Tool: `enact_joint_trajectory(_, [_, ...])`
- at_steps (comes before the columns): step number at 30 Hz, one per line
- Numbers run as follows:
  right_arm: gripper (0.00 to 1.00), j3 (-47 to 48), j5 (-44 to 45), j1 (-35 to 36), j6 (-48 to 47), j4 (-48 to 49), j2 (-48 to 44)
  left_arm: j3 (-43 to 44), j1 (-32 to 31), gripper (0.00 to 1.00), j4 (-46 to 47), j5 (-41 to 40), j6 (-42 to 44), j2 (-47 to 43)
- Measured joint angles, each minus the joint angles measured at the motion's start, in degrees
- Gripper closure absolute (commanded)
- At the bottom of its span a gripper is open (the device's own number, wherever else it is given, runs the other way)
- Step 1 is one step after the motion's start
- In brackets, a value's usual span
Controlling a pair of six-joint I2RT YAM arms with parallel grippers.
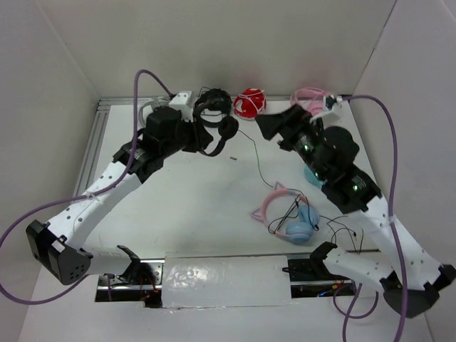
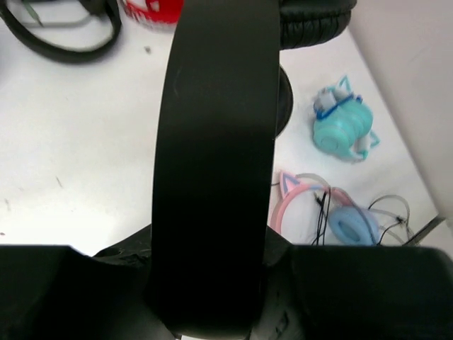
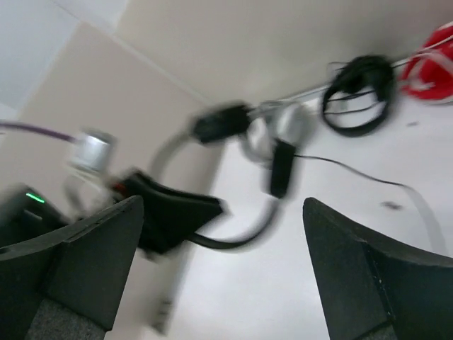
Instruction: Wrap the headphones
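My left gripper [image 1: 194, 135] is shut on the thin black band of the headphones [image 1: 216, 140] and holds them above the table at the back, left of centre. In the left wrist view the headband [image 2: 212, 163] fills the middle, with an ear cup [image 2: 316, 21] beyond it. One round cup [image 1: 229, 127] hangs by the gripper. The thin cord [image 1: 254, 160] trails forward over the table. My right gripper [image 1: 268, 126] stands open just right of that cup, with nothing between its fingers [image 3: 85, 262]. Its own view is blurred and shows the held headphones [image 3: 282, 166].
A chunkier black pair [image 1: 213, 100] and a red object [image 1: 250, 102] lie at the back wall, with a pink item [image 1: 308, 95] to their right. A pink cat-ear pair with blue cups [image 1: 291, 217] and loose wires lie front right. A teal item [image 2: 343, 127] sits by the right arm.
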Motion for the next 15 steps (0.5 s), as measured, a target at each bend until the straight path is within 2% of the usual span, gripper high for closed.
enact_joint_trajectory(3, [0.00, -12.3, 3.5, -0.2, -9.0, 2.6, -7.7, 5.2, 3.0, 1.00, -2.5, 2.9, 1.8, -0.6])
enact_joint_trajectory(5, [0.00, -17.5, 5.9, -0.3, -13.6, 2.9, -9.2, 9.4, 4.1, 1.00, -4.0, 5.0, 2.8, -0.9])
enact_joint_trajectory(11, [0.00, -32.9, 8.8, 0.3, -26.7, 9.2, -5.2, 18.9, 5.9, 1.00, -6.7, 14.3, 6.2, -4.5])
enact_joint_trajectory(15, [0.00, -43.3, 7.8, 0.5, -35.2, 20.7, -4.9, 21.0, 7.2, 1.00, -8.5, 22.1, 8.5, -7.7])
